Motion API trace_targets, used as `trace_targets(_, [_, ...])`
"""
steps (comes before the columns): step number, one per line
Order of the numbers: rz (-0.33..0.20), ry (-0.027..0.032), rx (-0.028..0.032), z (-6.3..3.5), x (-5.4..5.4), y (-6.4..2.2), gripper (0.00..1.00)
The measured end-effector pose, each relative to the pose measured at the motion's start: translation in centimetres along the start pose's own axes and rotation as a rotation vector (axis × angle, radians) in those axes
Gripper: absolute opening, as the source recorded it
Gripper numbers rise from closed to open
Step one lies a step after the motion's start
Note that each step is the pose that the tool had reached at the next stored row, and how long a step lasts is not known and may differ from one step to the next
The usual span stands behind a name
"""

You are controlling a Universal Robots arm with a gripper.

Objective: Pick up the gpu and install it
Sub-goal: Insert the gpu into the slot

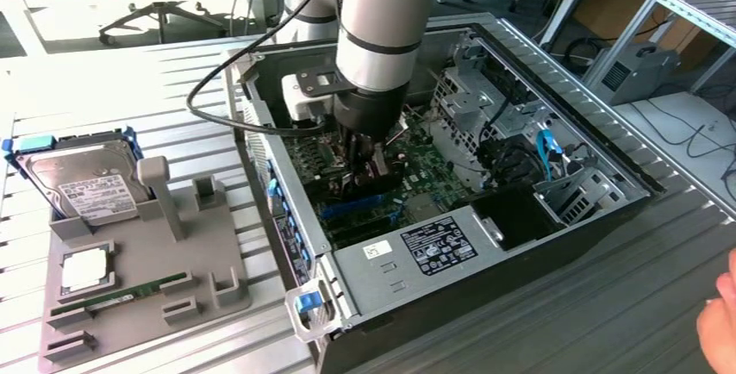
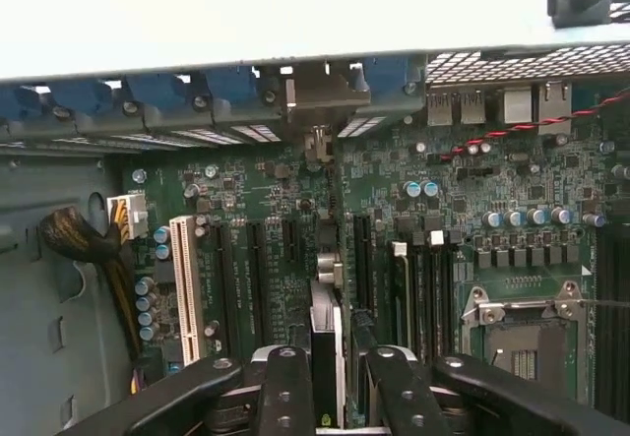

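1. My tool (image 2: 330, 397) is pinched narrow on the thin dark gpu card (image 2: 326, 342), held edge-on.
2. It hangs straight below me, long axis running along the green motherboard's (image 2: 276, 219) black slots (image 2: 258, 279), bracket end toward the case's rear wall (image 2: 295, 23).

The gripper (image 2: 330, 397) is black. It pinches the gpu (image 2: 326, 342), a dark card with a silver edge. The motherboard (image 2: 295, 219) is green with one white slot (image 2: 185, 283) and many black ones. The clips (image 2: 197, 92) are blue. The case (image 1: 483, 258) is silver-grey. The hard drive (image 1: 83, 186) is silver with a white label. The tray (image 1: 138, 279) is grey, on a grey striped bench (image 1: 575, 322).
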State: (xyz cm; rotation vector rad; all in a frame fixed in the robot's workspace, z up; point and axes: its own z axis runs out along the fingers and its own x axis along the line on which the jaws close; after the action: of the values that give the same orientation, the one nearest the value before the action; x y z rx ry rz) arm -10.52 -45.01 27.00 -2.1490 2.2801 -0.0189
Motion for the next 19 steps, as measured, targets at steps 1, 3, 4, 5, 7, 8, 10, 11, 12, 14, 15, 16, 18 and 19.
trace_targets(1, [0.0, -0.0007, -0.018, 0.17, 0.02, 0.01, 0.27])
trace_targets(3, [0.0, -0.0038, -0.0194, 1.01, 0.15, -0.28, 0.27])
trace_targets(4, [0.0, -0.0042, -0.0192, 1.1, 0.15, -0.29, 0.27])
trace_targets(5, [0.0, -0.0048, -0.0189, 1.03, 0.16, -0.3, 0.27])
trace_targets(7, [0.0, -0.0048, -0.0188, 0.92, 0.16, -0.3, 0.27])
trace_targets(8, [0.0, -0.0042, -0.0192, 0.89, 0.16, -0.3, 0.27])
trace_targets(10, [0.0, -0.0042, -0.0192, 0.89, 0.16, -0.3, 0.27])
trace_targets(11, [0.0, -0.0042, -0.0192, 0.89, 0.16, -0.3, 0.27])
trace_targets(12, [0.0, -0.0042, -0.0193, 0.89, 0.16, -0.3, 0.27])
trace_targets(14, [-0.003, -0.0043, -0.0192, 0.89, 0.16, -0.3, 0.27])
trace_targets(15, [-0.003, -0.0043, -0.0192, 0.89, 0.16, -0.3, 0.27])
trace_targets(16, [-0.003, -0.0043, -0.0192, 0.89, 0.16, -0.3, 0.27])
trace_targets(18, [-0.003, -0.0042, -0.0193, 0.87, 0.17, -0.3, 0.27])
trace_targets(19, [-0.002, -0.0041, -0.0193, 0.81, 0.17, -0.3, 0.27])
